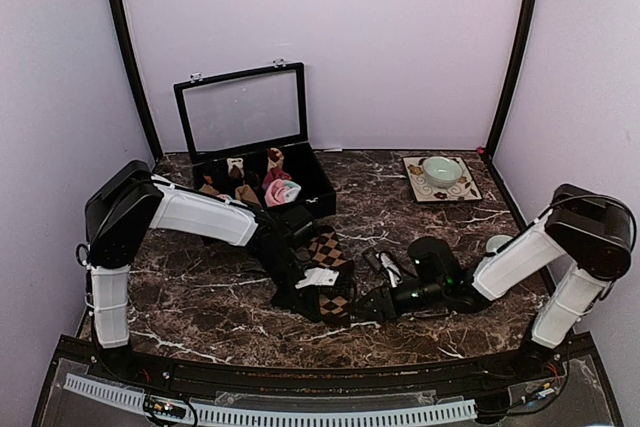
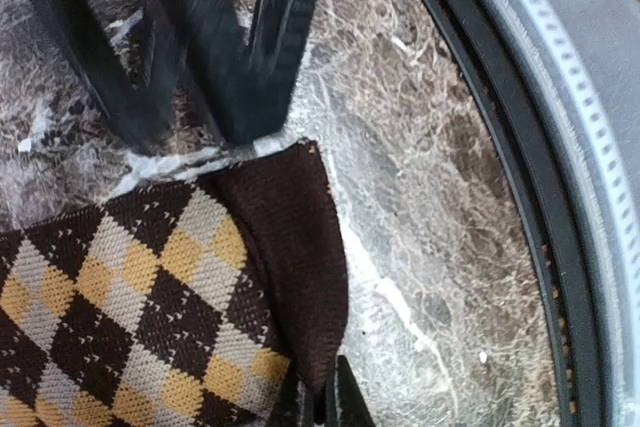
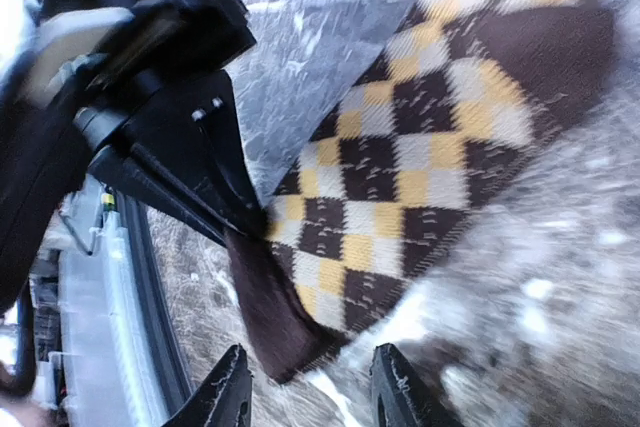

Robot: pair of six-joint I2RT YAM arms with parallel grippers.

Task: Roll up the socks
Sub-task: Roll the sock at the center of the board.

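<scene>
The dark brown sock with tan diamond checks (image 1: 326,247) lies flat on the marble at mid table, its plain brown end toward the front edge. My left gripper (image 1: 335,309) is shut on that plain brown end (image 2: 300,277), its jaws (image 2: 322,409) pinching the cloth's edge. My right gripper (image 1: 362,313) is open, its fingertips (image 3: 228,392) straddling the sock's corner (image 3: 290,342) just above the table without touching it. The left gripper's body (image 3: 180,147) shows in the right wrist view. A pink and mint sock (image 1: 282,191) lies in the black box.
A black box (image 1: 318,179) with its clear lid up stands at the back left, holding small sock bundles. A patterned tray (image 1: 462,190) with a green bowl (image 1: 441,169) sits at back right. A pale round dish lies near the right arm. The table's front rail (image 2: 560,197) is close.
</scene>
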